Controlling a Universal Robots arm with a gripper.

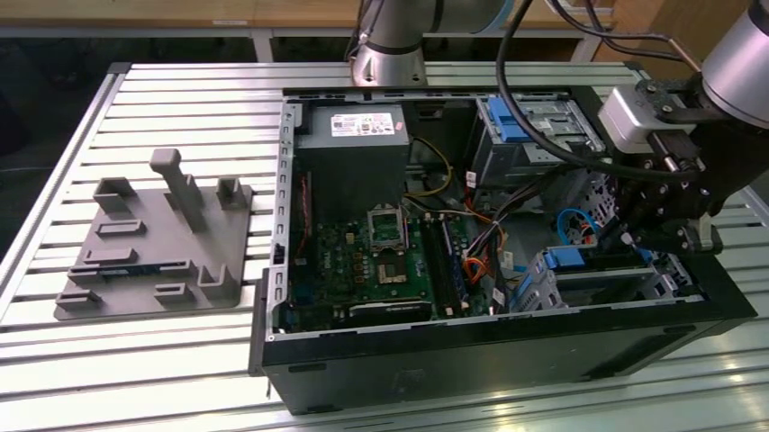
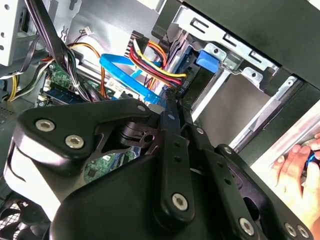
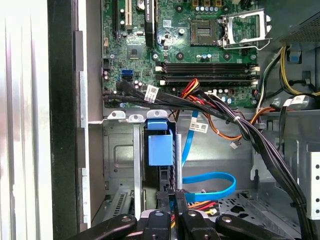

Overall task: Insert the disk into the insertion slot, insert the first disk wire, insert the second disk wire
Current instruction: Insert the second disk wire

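Disk [image 3: 161,149] in its blue carrier sits inside the silver metal cage [image 3: 119,160], its blue end facing out. In the exterior view the cage [image 1: 625,281] is in the corner of the open computer case [image 1: 481,346] toward that view's right, and the case lies on the slatted desk [image 1: 180,90].

The hand [image 3: 173,200] hangs just beside the disk's end, with its two fingers [image 2: 170,107] drawn close together. Their tips meet the black plug on a bundle of red, yellow and black wires [image 2: 155,67]; I cannot tell whether they pinch it. A flat blue cable [image 3: 210,185] loops near the fingertips.

The green circuit board [image 1: 373,261] fills the middle of the case. A grey plastic stand [image 1: 157,243] rests on the desk, close beside the case. A person's hand [image 2: 295,167] shows outside the case in the second wrist view.
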